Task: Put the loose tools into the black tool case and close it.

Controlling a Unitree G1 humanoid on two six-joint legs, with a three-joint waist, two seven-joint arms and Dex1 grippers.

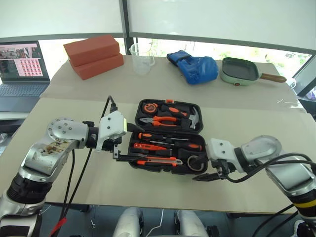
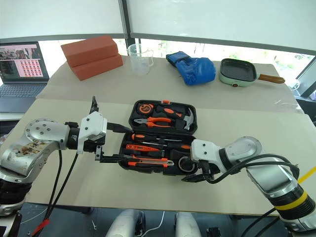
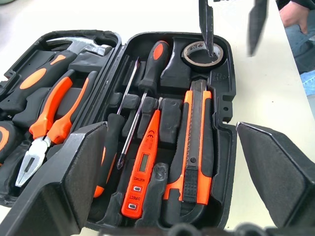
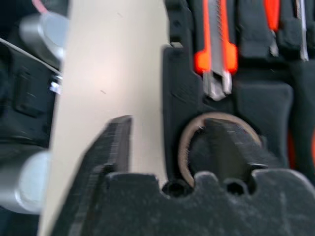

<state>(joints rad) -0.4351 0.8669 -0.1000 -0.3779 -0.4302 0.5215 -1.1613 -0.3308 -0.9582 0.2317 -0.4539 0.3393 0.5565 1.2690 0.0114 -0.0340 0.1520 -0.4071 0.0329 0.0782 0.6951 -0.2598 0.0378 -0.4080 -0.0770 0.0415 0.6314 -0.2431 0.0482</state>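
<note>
Apparently the packing is finishing: the screwdrivers (image 3: 147, 73), tester (image 3: 142, 167), utility knife (image 3: 194, 142) and tape roll (image 3: 202, 53) are all lying in the black tool case (image 1: 168, 136), which is sitting open mid-table. The right gripper (image 1: 207, 176) is hanging spread and empty over the roll; the left gripper (image 1: 117, 150) is gaping empty. Only closing remains.

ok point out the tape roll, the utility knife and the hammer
tape roll (image 3: 203, 53), left wrist view, on its grey ring
utility knife (image 3: 194, 147), left wrist view, middle of its orange-black body
hammer (image 1: 193, 118), left eye view, on its metal head
</note>
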